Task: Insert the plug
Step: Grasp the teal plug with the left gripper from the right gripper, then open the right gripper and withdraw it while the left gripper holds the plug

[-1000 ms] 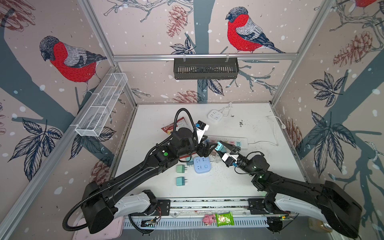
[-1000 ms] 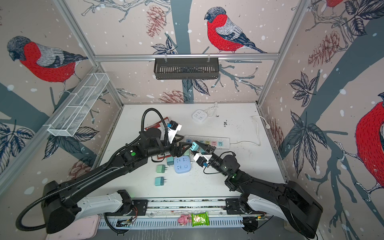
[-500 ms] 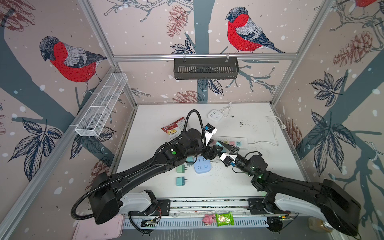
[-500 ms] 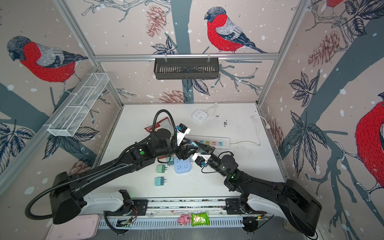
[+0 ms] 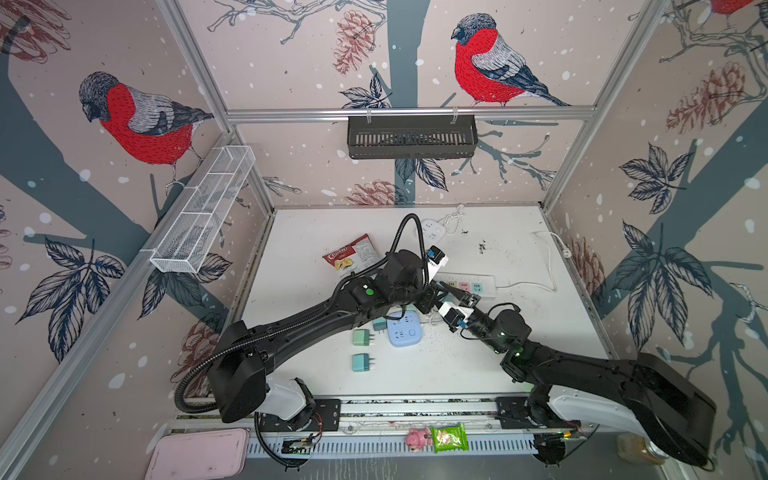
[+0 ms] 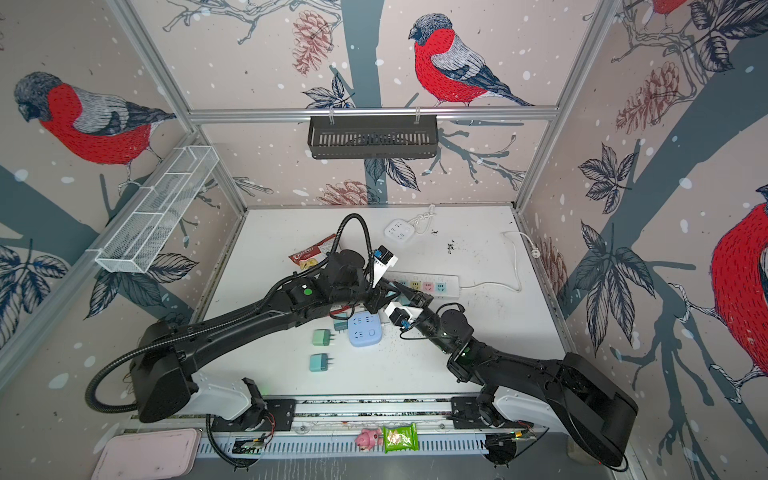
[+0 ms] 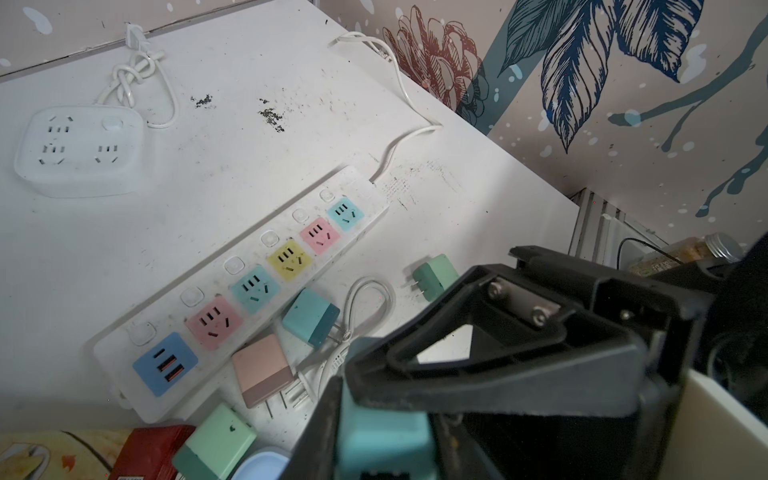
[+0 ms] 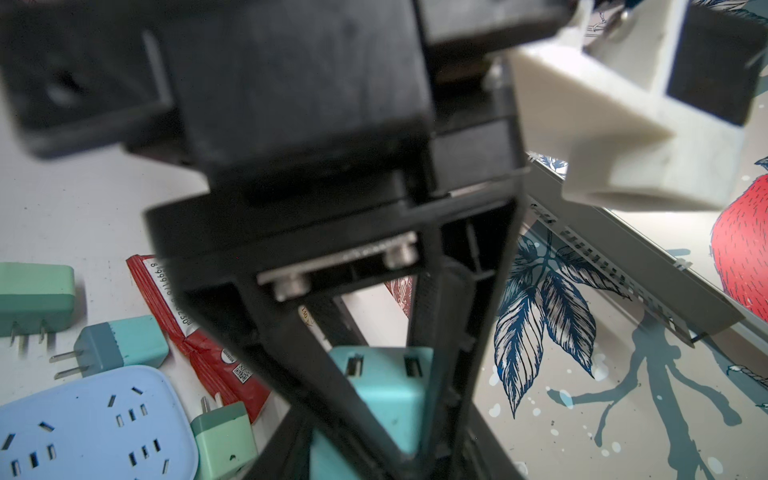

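Teal plug (image 8: 380, 386), in left pincer (image 7: 384, 440), right pincer (image 8: 376, 459)

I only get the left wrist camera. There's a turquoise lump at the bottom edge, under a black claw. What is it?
Observer: A teal plug; the right wrist view shows two slots in its end face.
Visitor: Who holds it?
Observer: Both. In a top view the left gripper and right gripper meet nose to nose on it.
Visitor: Any spare plugs outside my frame?
Observer: Three, a green plug and two blue-green plugs, left of the light-blue socket block.
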`<action>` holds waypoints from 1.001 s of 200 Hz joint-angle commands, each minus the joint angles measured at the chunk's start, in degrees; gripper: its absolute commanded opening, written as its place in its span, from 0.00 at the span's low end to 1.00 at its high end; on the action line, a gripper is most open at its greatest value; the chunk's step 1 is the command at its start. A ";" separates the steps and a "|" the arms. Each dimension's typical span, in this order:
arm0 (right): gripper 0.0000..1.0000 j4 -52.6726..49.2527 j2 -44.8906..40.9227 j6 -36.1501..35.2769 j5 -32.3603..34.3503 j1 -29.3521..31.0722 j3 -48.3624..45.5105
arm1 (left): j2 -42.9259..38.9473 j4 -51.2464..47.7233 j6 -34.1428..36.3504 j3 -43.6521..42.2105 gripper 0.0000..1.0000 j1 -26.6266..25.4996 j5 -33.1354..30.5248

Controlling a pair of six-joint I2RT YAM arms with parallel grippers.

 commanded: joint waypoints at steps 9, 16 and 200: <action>0.05 5.11 0.23 0.86 -0.85 -0.56 0.35 | 1.32 -1.29 0.42 0.86 0.16 0.13 0.59; 0.09 5.16 0.23 0.91 -0.65 -0.61 0.23 | 1.33 -0.87 0.77 0.55 0.12 0.16 0.95; 1.00 2.26 -7.39 14.22 4.37 -12.98 0.86 | -2.29 11.31 9.72 -2.77 0.00 13.05 -4.20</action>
